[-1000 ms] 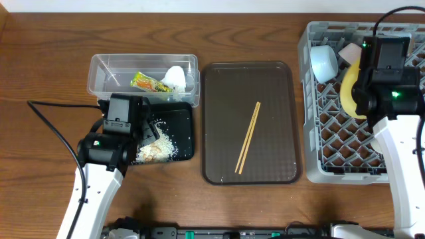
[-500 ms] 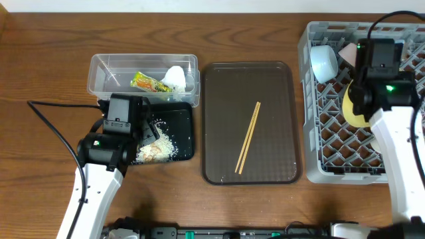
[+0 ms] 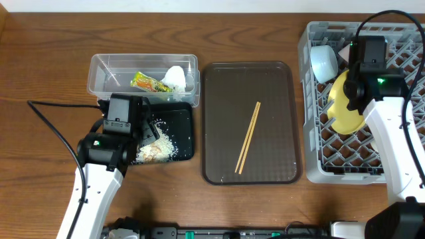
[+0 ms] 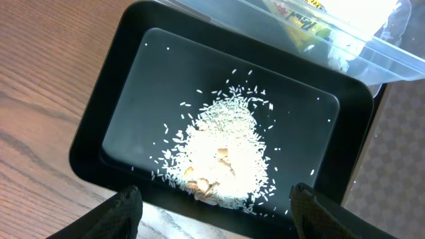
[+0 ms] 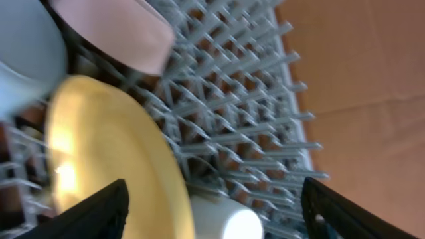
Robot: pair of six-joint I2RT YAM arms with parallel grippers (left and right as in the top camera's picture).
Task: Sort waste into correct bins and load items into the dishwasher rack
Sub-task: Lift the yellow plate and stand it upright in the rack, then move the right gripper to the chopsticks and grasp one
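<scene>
The yellow plate (image 3: 344,106) leans tilted in the grey dishwasher rack (image 3: 398,40), beside the light blue bowl (image 3: 323,62). My right gripper (image 3: 355,83) hovers over it, open; in the right wrist view its fingers stand wide apart (image 5: 214,209) above the plate (image 5: 106,153) and a white cup (image 5: 222,222). My left gripper (image 4: 219,216) is open over the near edge of the black tray (image 4: 119,79), which holds rice scraps (image 4: 222,156). The clear tub (image 3: 106,66) holds the wrapper (image 3: 149,83) and the paper wad (image 3: 174,78). Two chopsticks (image 3: 249,137) lie on the brown serving tray (image 3: 219,119).
A pale bowl (image 5: 116,30) sits tipped in the rack's far part, next to the blue bowl (image 5: 26,53). The left arm's black cable (image 3: 53,123) trails over the table at the left. The rack lattice (image 5: 239,99) crosses the middle of the right wrist view.
My right gripper has opened and let go of the yellow plate, which went from standing on edge to leaning tilted in the rack. The right wrist shifted left and down. The left arm is unmoved.
</scene>
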